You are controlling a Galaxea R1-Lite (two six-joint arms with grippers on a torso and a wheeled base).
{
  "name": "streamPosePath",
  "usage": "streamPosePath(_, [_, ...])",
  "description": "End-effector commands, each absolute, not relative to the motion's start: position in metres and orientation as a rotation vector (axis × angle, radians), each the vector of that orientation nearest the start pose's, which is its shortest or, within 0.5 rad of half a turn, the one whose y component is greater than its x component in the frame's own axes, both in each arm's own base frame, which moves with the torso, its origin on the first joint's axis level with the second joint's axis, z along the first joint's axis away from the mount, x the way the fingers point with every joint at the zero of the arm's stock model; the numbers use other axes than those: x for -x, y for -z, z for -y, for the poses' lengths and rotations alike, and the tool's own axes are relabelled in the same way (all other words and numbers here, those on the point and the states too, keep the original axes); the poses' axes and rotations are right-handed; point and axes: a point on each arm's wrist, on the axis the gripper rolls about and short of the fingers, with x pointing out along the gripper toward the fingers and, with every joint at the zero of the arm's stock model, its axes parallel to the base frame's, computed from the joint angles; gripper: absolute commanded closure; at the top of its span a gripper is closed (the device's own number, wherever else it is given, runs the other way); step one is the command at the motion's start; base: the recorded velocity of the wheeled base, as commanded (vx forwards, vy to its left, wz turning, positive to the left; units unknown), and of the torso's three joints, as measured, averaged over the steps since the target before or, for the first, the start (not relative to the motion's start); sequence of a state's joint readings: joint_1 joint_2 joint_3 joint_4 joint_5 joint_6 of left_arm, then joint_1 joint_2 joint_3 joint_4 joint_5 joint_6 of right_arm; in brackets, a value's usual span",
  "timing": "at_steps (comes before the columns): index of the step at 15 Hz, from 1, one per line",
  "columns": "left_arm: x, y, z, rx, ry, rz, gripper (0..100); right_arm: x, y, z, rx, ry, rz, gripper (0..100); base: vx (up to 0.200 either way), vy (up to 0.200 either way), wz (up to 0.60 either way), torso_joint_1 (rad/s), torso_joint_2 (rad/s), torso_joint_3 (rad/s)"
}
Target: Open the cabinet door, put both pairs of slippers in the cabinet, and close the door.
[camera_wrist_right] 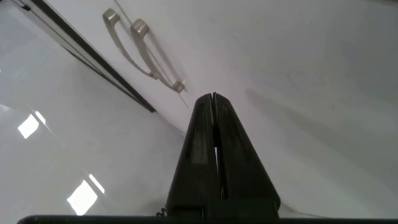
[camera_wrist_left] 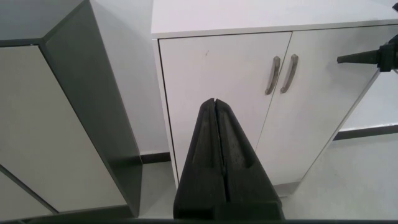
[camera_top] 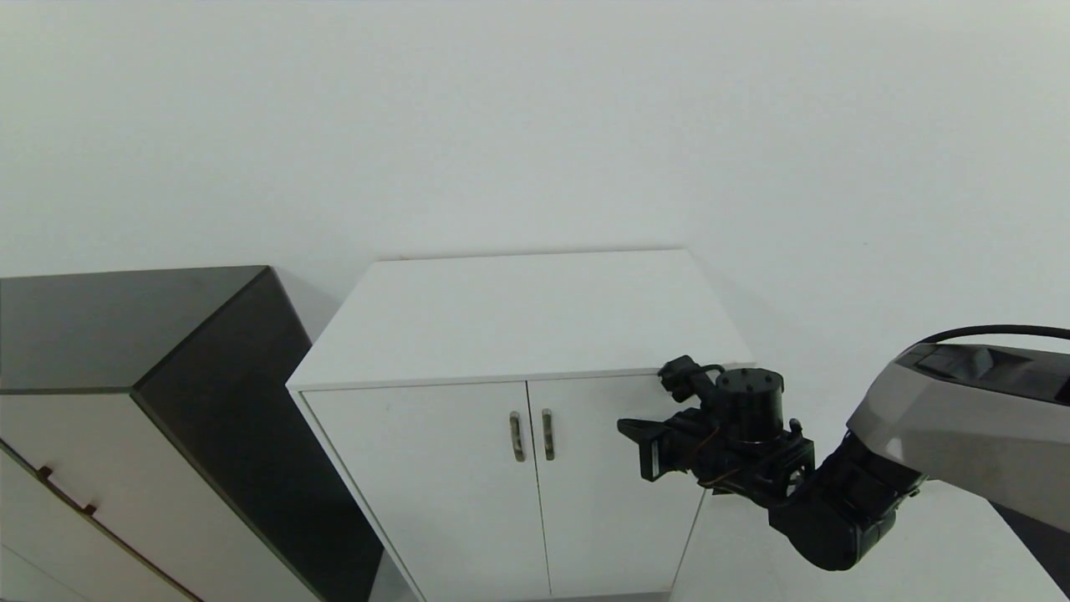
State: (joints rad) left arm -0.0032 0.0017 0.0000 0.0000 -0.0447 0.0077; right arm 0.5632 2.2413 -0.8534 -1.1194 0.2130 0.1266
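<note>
Right gripper (camera_top: 629,430), jaws closed, at 3 o'clock of the metal bar handle (camera_top: 547,434); left gripper (camera_wrist_left: 214,106) jaws also pressed together. Cabinet door (camera_top: 619,510) likely stiff, light: grasp handle mid-length

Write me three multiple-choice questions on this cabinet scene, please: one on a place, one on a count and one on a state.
1. Where is the robot's right hand?
A. In front of the right door of the white boxy two-door cabinet
B. Resting on the cabinet's top
C. Inside the cabinet

2. How many curved metal handles does the white cabinet carry?
A. One
B. Two
C. Four

3. What state are the cabinet doors in?
A. Both shut
B. Left one ajar
C. Both wide open

Answers:
1 A: the head view shows the hand level with the right door, off to the side of the handles.
2 B: one handle sits on each door, side by side at the middle seam.
3 A: both door fronts lie flush, with only a thin seam between them.
</note>
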Motion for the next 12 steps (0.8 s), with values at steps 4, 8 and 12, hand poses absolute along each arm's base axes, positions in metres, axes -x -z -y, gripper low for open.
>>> streamPosePath(4, [0.023, -0.075, 0.001, -0.008, 0.048, -0.003, 100, -0.338, -0.047, -0.212, -0.078, -0.738, -0.310, 100, 0.000, 0.000, 0.00, 0.000, 0.00, 0.000])
streamPosePath(8, [0.023, -0.076, 0.001, -0.008, 0.048, -0.001, 100, -0.343, -0.048, -0.211, -0.081, -0.732, -0.297, 100, 0.000, 0.000, 0.00, 0.000, 0.00, 0.000])
streamPosePath(12, [0.023, -0.075, 0.001, -0.008, 0.048, -0.003, 100, -0.347, -0.049, -0.208, -0.084, -0.722, -0.290, 100, 0.000, 0.000, 0.00, 0.000, 0.00, 0.000])
